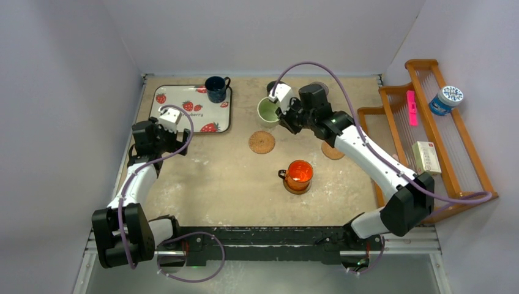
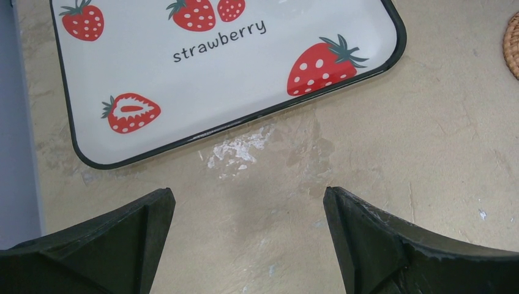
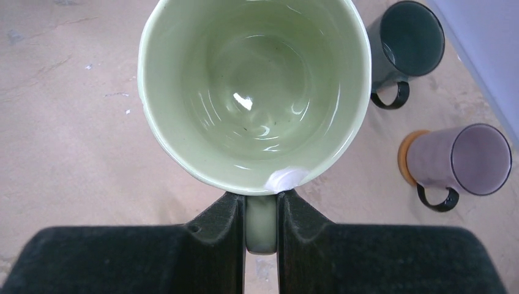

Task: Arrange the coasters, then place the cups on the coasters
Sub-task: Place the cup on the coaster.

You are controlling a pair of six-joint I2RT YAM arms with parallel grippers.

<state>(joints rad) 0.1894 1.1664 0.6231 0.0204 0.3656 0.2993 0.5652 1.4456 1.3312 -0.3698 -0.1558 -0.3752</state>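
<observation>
My right gripper (image 3: 262, 211) is clamped on the handle of the pale green cup (image 3: 254, 92), at the far middle of the table (image 1: 214, 184), just beyond the woven coaster (image 1: 262, 142). The dark green cup (image 3: 407, 46) and the mauve cup (image 3: 468, 159) crowd in close behind it, toward the far wall. My left gripper (image 2: 248, 205) hangs with its jaws wide apart, just near of the strawberry tray (image 2: 245, 79), which holds the navy cup (image 1: 216, 89).

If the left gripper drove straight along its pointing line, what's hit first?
Likely the strawberry tray, at its near rim: the open left gripper faces it across a strip of bare table. Depth is unclear; if pitched steeply, it would touch the table before the tray.
</observation>
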